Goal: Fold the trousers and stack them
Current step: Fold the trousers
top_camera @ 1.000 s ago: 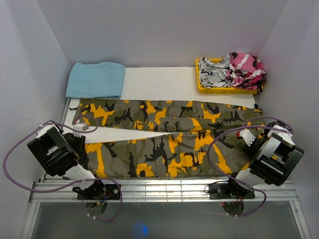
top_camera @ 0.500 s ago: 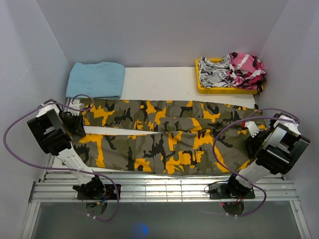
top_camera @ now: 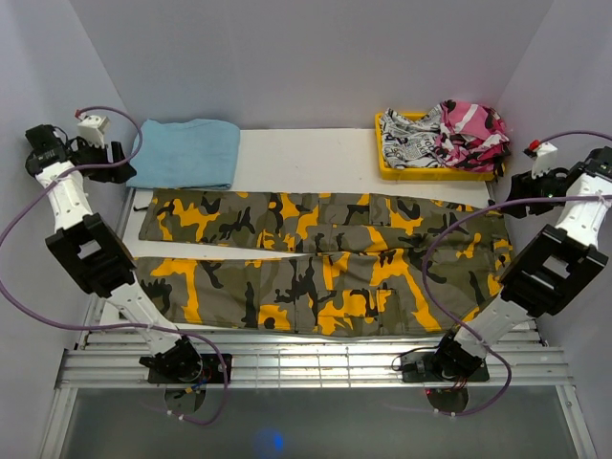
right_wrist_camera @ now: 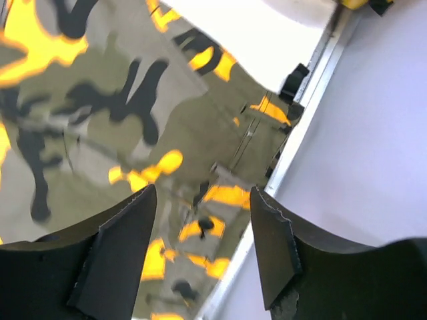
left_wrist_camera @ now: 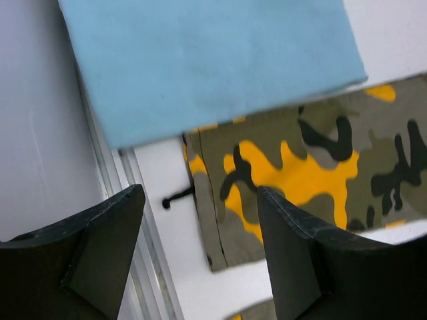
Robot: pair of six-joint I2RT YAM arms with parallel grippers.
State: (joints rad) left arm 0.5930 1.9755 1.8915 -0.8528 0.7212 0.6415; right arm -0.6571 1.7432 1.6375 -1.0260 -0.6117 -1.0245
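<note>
The camouflage trousers [top_camera: 316, 258] in olive, orange-yellow and black lie flat across the table, legs running left, waist at the right. A strip of white table shows between the two legs. My left gripper [top_camera: 107, 161] is raised at the far left, above the leg cuff [left_wrist_camera: 267, 193] and the blue cloth [left_wrist_camera: 207, 60]; it is open and empty. My right gripper [top_camera: 521, 182] is raised at the far right above the waist end [right_wrist_camera: 167, 133]; it is open and empty.
A folded light blue cloth [top_camera: 184, 153] lies at the back left. A yellow tray [top_camera: 387, 163] at the back right holds a black-and-white printed garment [top_camera: 406, 142] and a pink camouflage garment [top_camera: 470, 132]. White walls stand close on both sides.
Both arms have lifted from the near edge of the trousers and swung up and out to the far left and right. The near leg now lies flatter and straighter.
</note>
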